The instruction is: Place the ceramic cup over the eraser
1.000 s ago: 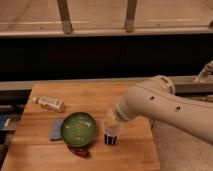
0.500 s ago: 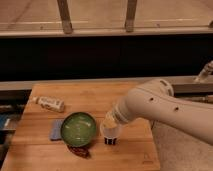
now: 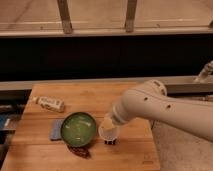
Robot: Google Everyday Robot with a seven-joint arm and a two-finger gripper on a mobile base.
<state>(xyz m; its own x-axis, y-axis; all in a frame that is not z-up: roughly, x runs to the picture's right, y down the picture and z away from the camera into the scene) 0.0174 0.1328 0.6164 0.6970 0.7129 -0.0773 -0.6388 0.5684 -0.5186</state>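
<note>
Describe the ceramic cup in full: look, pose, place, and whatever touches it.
The ceramic cup is small, plain, whitish and handleless, with a smooth, glazed-looking surface. It is tilted, its round open mouth turned toward the camera and downward. It sits at the end of the white arm, where the gripper is, mostly in view below it. The cup hangs just above the striped black eraser, covering its top; contact between them cannot be judged. The green bowl lies close on its left, over the wooden table.

green bowl, blue pad, possibly bottle
</note>
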